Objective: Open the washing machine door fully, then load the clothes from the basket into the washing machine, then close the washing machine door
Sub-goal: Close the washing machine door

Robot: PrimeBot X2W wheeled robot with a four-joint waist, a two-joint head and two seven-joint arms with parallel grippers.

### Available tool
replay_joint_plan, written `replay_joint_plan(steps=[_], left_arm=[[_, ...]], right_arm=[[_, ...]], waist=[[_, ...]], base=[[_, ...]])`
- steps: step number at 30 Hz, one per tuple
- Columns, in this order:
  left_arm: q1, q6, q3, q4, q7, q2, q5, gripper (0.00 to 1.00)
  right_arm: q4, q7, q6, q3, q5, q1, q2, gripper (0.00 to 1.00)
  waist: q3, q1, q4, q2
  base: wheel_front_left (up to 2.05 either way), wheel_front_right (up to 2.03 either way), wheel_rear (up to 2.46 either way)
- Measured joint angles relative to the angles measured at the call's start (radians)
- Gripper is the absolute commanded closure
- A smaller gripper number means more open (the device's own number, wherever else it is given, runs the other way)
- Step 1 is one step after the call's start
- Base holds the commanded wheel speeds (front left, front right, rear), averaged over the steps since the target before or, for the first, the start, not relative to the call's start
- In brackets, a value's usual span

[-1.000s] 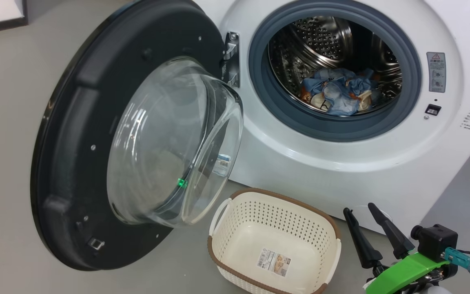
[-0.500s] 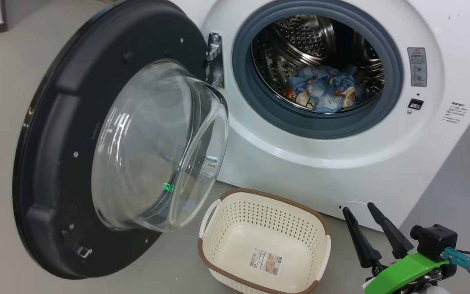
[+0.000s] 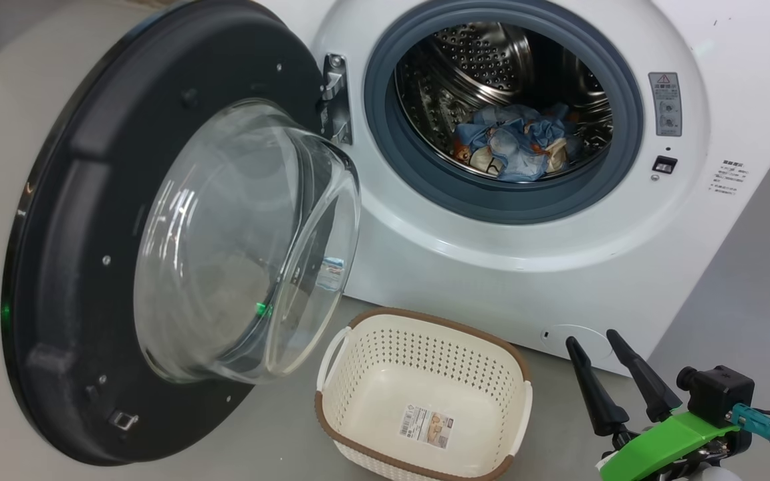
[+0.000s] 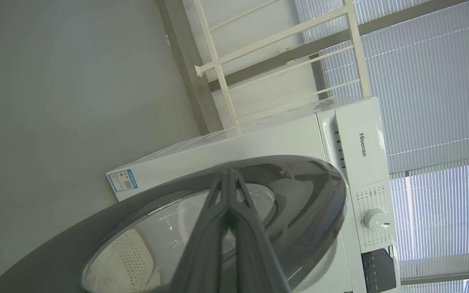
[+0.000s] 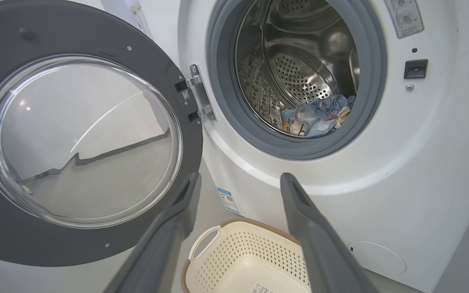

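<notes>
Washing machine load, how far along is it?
Done: the washing machine door stands wide open, the clothes lie in the drum, the basket is empty. In hand: the shut left tool points at the door's outer face; the right tool hangs open, empty. Left: closing the door.

Plain grey floor [image 3: 752,254], smooth and matt, stretching to the left and right of the machine and out in front of it. Standing on it, 1 big white washing machine [image 3: 492,267], with a straight lower edge slanting down toward the right. Resting on the floor just in front of that lower edge, 1 small cream basket [image 3: 438,364], upright, with perforated sides, a brown rim and white handles, close to the machine, contact unclear. Flat on the basket's bottom, 1 paper label [image 3: 426,425].
</notes>
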Motion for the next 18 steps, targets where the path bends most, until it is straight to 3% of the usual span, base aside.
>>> replay_joint_plan(steps=[9, 18], left_arm=[[0.018, 0.018, -0.082, -0.033, 0.161, 0.007, -0.028, 1.0], [0.118, 0.047, -0.114, -0.175, 0.266, 0.016, -0.07, 1.0]], right_arm=[[0.003, 0.0, 0.0, -0.003, 0.0, 0.0, 0.003, 0.0], [0.014, 0.0, 0.0, -0.005, 0.001, 0.0, 0.002, 0.0]], waist=[[0.002, 0.0, -0.028, 0.0], [0.003, 0.0, -0.056, 0.0001]], base=[[0.0, 0.0, 0.0], [0.0, 0.0, 0.0]])
